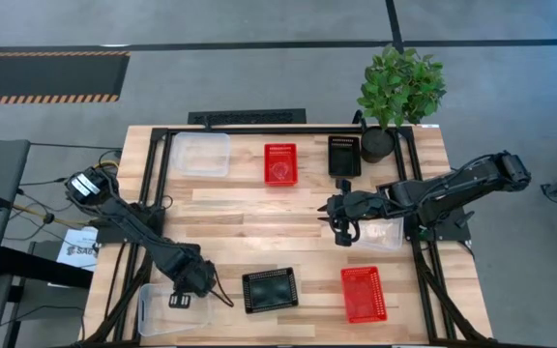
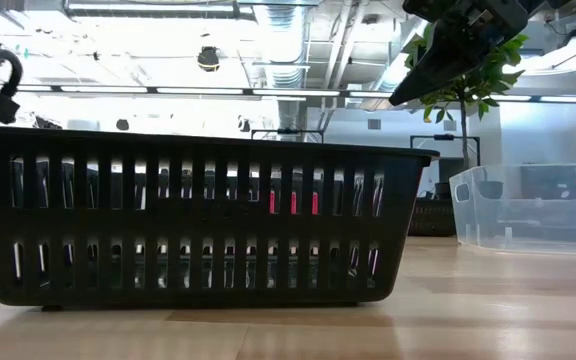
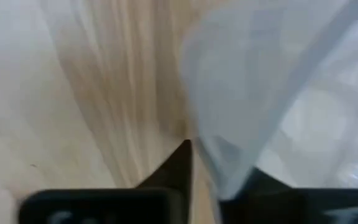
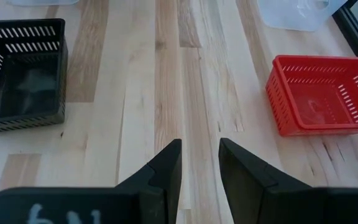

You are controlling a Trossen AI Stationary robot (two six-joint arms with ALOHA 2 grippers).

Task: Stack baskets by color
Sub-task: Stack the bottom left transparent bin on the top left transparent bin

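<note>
My left gripper (image 1: 190, 280) stands at the table's near left, over the far rim of a clear basket (image 1: 167, 311), and is shut on that basket's wall (image 3: 241, 93). My right gripper (image 1: 341, 230) hangs open above the table's right middle, nothing between its fingers (image 4: 201, 158). A second clear basket (image 1: 383, 234) sits just right of it. On the near side rest a black basket (image 1: 270, 290) and a red basket (image 1: 364, 293). Along the far side stand a clear basket (image 1: 201, 153), a red one (image 1: 279, 162) and a black one (image 1: 344, 155). My left gripper has the clear basket's thin wall (image 3: 222, 171) pinched between its two fingers, one finger (image 3: 178, 171) on one side of the wall and the other showing through the plastic. The fingers come steeply from above, near the basket's far right corner (image 1: 199, 290).
A potted green plant (image 1: 399, 87) stands at the far right corner. Black frame rails (image 1: 409, 184) run along the table's left, far and right edges. Bare wood lies in the table's middle (image 1: 259, 217). In the low view the near black basket (image 2: 198, 220) fills the foreground.
</note>
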